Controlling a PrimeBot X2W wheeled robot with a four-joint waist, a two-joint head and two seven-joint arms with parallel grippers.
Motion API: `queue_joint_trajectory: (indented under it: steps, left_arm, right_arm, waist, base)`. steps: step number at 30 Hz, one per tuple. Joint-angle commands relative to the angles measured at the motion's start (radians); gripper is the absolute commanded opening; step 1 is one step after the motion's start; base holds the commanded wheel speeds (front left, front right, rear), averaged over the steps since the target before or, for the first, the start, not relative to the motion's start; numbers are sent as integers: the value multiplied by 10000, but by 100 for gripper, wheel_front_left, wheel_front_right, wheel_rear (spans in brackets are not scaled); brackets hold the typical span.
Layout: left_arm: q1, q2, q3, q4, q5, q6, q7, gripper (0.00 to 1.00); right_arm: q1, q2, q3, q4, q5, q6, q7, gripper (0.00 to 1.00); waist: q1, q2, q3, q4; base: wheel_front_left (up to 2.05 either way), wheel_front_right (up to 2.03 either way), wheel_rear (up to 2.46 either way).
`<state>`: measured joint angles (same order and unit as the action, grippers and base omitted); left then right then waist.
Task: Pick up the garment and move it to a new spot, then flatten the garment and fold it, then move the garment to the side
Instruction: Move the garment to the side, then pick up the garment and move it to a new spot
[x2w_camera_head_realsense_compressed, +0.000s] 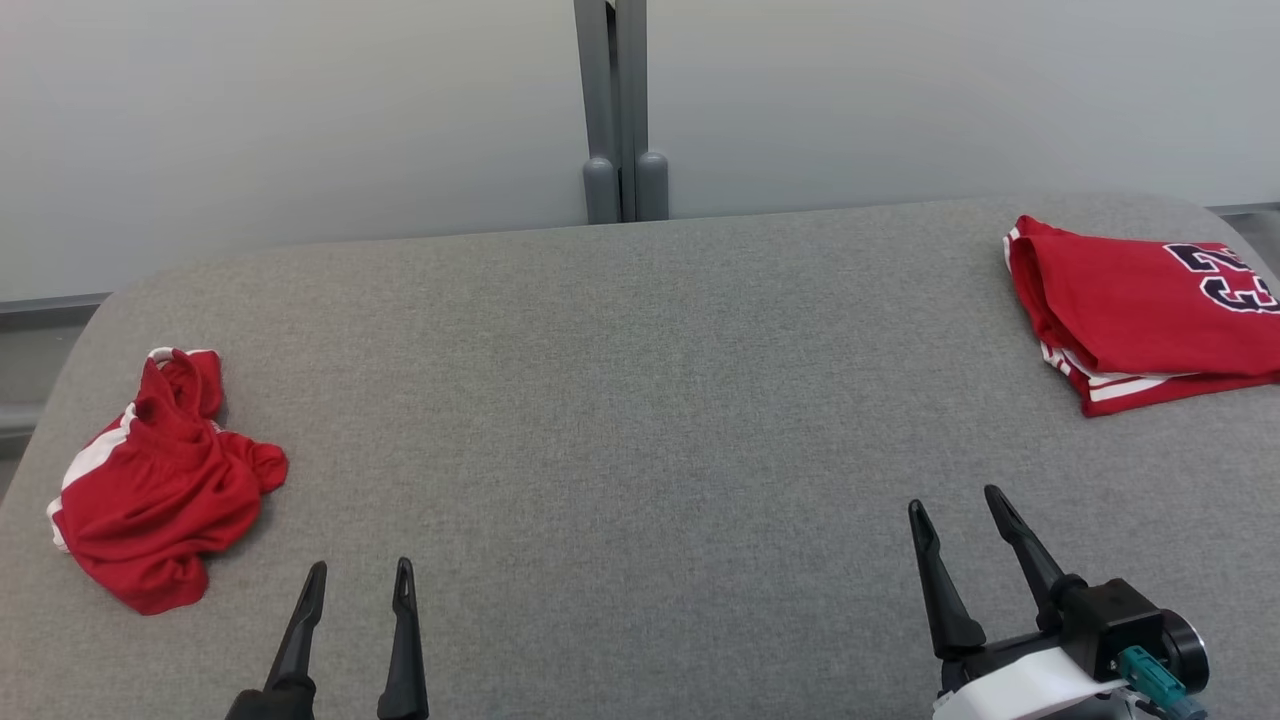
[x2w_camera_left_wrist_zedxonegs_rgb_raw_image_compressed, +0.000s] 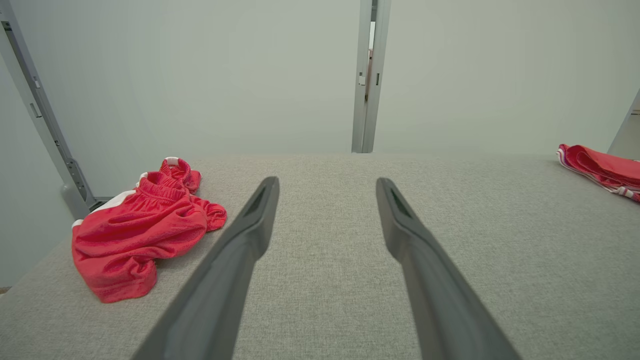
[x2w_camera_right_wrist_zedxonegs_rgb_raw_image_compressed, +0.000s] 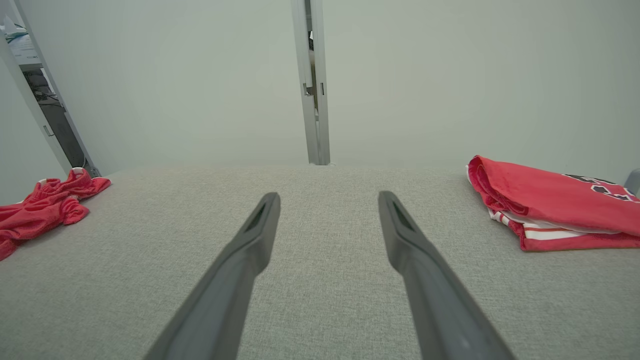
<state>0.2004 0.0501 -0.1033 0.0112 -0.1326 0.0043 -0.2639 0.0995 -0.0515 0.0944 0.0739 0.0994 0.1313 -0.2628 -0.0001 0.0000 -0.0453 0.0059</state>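
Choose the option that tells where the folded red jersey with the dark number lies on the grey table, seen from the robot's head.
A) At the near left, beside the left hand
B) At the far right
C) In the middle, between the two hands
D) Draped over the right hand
B: the folded red jersey lies flat at the far right of the grey table, apart from both hands, while the crumpled red garment sits at the left.

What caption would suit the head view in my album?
Over a grey table, the left gripper and right gripper hover open; crumpled red garment at left, folded red jersey at right.
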Motion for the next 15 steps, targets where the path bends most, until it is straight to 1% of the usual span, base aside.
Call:
queue_joint_trajectory:
  steps: [1,15]
  left_arm:
    - [98,11,31,26,15,-10,-1,100]
    - [-66,10,112,97,-74,-75,-3,100]
  right_arm:
    - [132,5,-11,19,30,-11,-24,100]
    - [62,8,-25,-41,92,-11,-24,100]
  waist:
    - [1,0,22,0]
    - [1,0,177,16]
  base:
    - [0,0,0]
    - [0,0,0]
